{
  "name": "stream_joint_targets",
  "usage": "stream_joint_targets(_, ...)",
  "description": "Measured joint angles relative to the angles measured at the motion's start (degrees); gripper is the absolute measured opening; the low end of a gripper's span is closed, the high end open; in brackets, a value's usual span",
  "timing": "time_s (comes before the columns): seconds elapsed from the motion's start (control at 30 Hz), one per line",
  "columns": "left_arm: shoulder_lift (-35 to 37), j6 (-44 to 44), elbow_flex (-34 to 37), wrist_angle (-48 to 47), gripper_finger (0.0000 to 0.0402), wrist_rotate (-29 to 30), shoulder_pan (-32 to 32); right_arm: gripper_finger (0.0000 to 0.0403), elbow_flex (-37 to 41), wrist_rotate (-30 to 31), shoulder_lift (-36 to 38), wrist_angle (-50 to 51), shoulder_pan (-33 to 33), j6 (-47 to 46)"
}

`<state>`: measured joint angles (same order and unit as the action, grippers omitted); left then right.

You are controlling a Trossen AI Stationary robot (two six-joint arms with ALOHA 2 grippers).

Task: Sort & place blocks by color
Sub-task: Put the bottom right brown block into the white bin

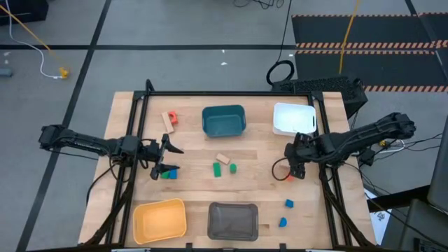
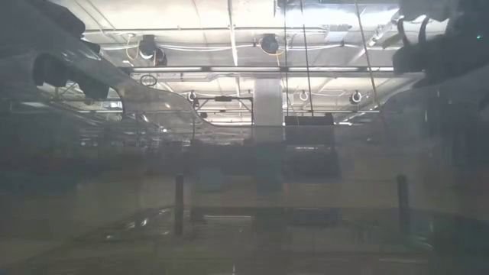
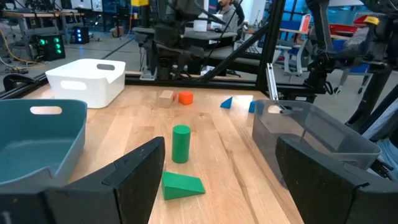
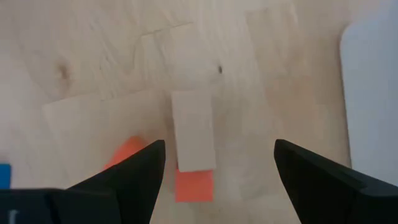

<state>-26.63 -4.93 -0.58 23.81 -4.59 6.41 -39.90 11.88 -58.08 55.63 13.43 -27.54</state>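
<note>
The right gripper (image 4: 214, 180) was held spread wide, grasping nothing, above a smooth tan rectangular block (image 4: 194, 129) lying end to end with an orange block (image 4: 193, 185) on the pale wood-grain table (image 4: 93, 56). The left gripper (image 3: 214, 180) was likewise parted and empty near a green cylinder (image 3: 180, 144) and green wedge (image 3: 181, 185).

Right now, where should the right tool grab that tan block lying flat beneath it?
Across its two long sides, coming straight down from above. The tan block lies flat with those sides clear, while an orange block sits against one short end.

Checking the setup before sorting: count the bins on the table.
4. Seen from above: teal bin top centre, white bin top right, yellow bin bottom left, grey bin bottom centre. None seems hidden.
</note>
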Motion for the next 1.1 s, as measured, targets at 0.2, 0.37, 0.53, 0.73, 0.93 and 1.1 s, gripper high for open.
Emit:
stream_joint_targets(0.2, 0.0, 0.0, 0.0, 0.0, 0.0308, 0.01, -0.02, 0.0294, 0.0, -0.14, -4.81, -3.6, 0.0, 1.65)
stream_joint_targets(0.37, 0.01, 0.0, 0.0, -0.01, 0.0308, 0.0, 0.0, 0.0294, 0.0, -0.15, -8.15, -5.09, 0.0, 1.67)
stream_joint_targets(0.53, 0.02, 0.0, 0.0, 0.0, 0.0308, 0.02, 0.0, 0.0294, 0.0, -0.17, -11.35, -5.82, 0.0, 1.4)
stream_joint_targets(0.73, 0.02, 0.0, -0.01, -0.01, 0.0308, 0.02, -0.02, 0.0294, 0.0, -0.13, -14.44, -7.94, 0.0, 1.44)
stream_joint_targets(0.93, 0.0, 0.0, 0.0, 0.0, 0.0308, -0.01, -0.02, 0.029, 0.0, -0.07, -16.72, -9.31, 0.02, 1.24)
stream_joint_targets(1.1, 0.0, 0.0, 0.0, -0.01, 0.0308, 0.01, -0.01, 0.0257, 0.02, -0.07, -18.17, -9.37, 0.01, 1.25)
